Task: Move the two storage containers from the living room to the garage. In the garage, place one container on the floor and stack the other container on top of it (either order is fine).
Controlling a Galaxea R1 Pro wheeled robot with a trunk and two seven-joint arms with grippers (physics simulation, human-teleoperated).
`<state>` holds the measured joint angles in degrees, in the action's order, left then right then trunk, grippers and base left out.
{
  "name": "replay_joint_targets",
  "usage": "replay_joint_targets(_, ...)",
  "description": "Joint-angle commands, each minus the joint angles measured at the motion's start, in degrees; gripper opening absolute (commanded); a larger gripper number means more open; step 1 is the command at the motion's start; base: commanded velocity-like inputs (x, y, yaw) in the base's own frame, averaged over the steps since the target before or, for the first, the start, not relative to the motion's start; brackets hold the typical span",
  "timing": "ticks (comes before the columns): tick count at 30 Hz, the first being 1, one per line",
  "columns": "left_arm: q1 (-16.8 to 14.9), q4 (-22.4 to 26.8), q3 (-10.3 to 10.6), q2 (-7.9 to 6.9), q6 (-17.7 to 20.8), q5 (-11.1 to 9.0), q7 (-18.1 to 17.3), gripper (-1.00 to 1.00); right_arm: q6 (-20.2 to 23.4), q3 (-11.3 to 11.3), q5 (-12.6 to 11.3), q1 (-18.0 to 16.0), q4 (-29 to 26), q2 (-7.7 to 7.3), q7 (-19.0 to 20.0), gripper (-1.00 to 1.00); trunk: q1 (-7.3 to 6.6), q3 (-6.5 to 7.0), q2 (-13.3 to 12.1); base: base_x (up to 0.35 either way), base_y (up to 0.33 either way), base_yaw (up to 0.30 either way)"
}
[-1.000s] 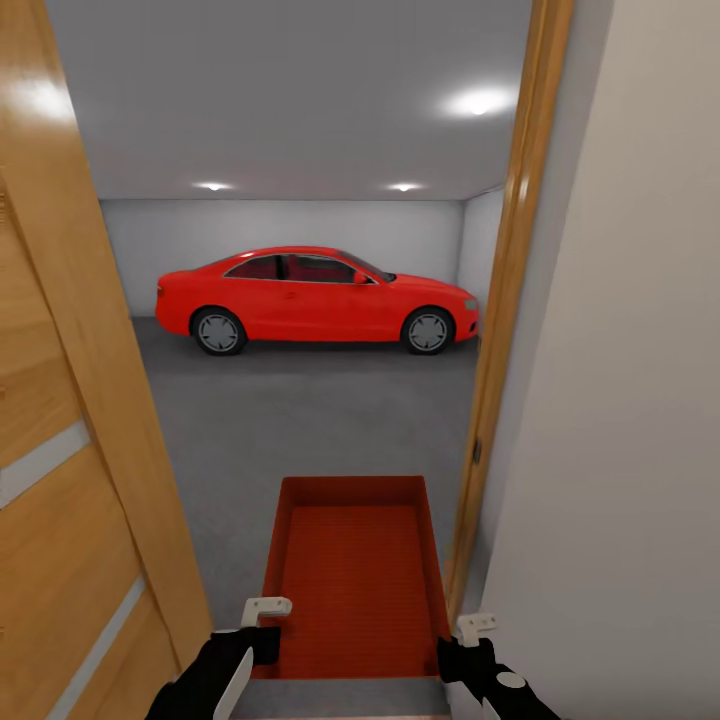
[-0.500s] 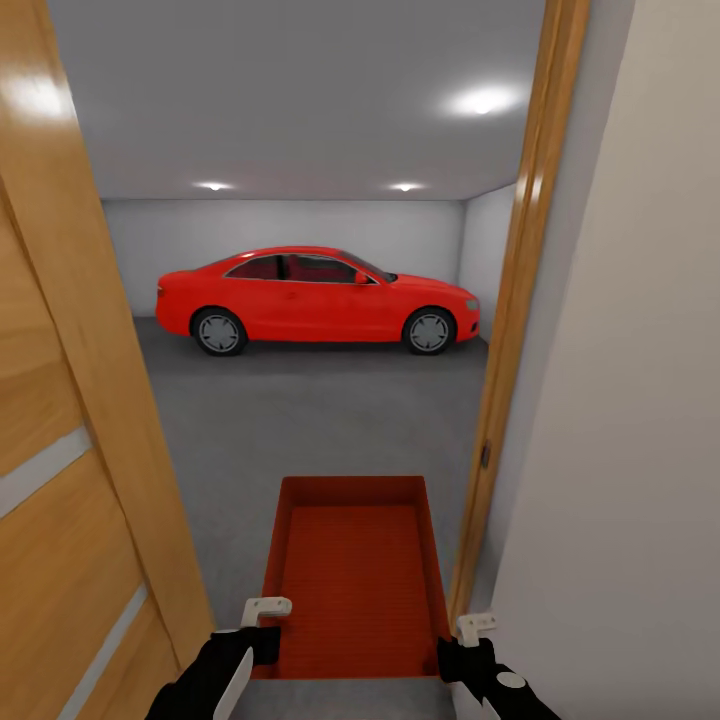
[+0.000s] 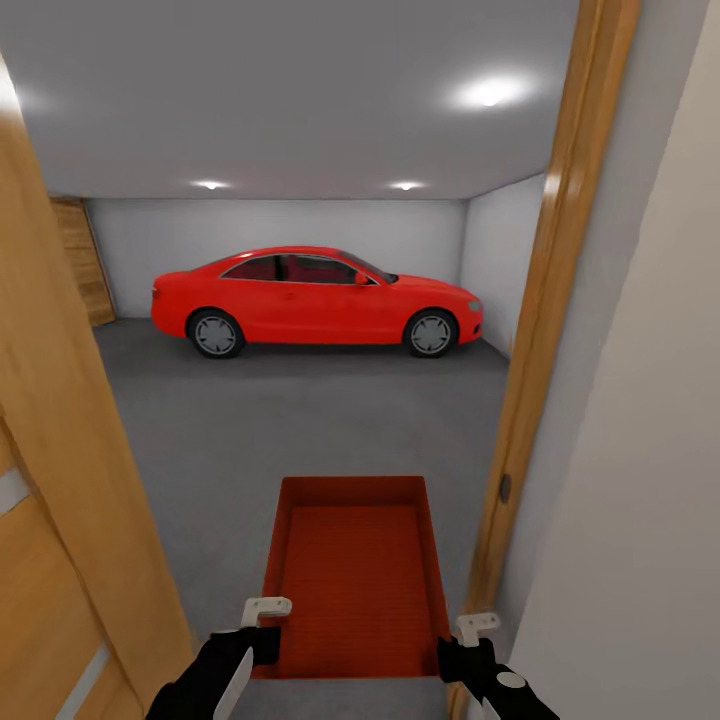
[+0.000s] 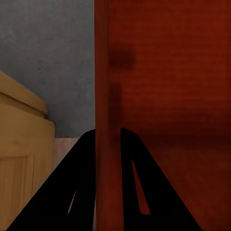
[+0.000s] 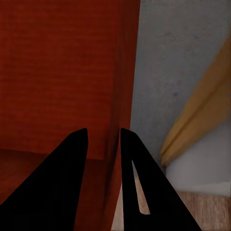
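One storage container (image 3: 355, 580) is carried in the doorway, over the garage floor (image 3: 300, 420); left gripper (image 4: 109, 144) and right gripper (image 5: 103, 144) each pinch a side wall; setting down and stacking remain.

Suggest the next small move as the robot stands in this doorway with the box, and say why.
Probably roll straight on into the garage: both tools, left and right, clamp the side walls of the storage container, it sits between the door and the frame, and open grey floor lies ahead.
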<state>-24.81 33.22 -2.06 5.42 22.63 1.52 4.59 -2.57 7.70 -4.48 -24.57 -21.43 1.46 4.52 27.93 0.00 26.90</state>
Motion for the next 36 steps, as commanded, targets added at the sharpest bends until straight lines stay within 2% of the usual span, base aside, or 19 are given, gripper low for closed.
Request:
replay_joint_targets(1, -0.06, 0.09, -2.15, 0.07, 0.40, 1.38, 0.34, -1.00, -0.24, 2.85, 0.51, 0.05, -0.10, -0.04, 0.23, -1.00, 0.05, -0.01, 0.03, 0.322, 0.000, 0.000)
replay_joint_targets(6, -0.06, 0.09, -2.15, 0.09, 0.40, 1.38, 0.36, -1.00, -0.24, 2.85, 0.50, 0.05, -0.10, -0.04, 0.23, -1.00, 0.05, -0.01, 0.03, 0.167, 0.000, 0.000)
replay_joint_targets(31, -0.06, 0.09, -2.15, 0.03, 0.40, 1.46, 0.41, -1.00, -0.24, 2.78, 0.62, 0.05, -0.10, -0.02, 0.23, -1.00, 0.05, -0.01, 0.03, 0.002, 0.001, 0.000)
replay_joint_targets(36, -0.06, 0.09, -2.15, 0.03, 0.40, 1.46, 0.42, -1.00, -0.24, 2.76, 0.69, 0.05, -0.10, -0.03, 0.23, -1.00, 0.05, -0.01, 0.03, 0.000, 0.182, 0.000)
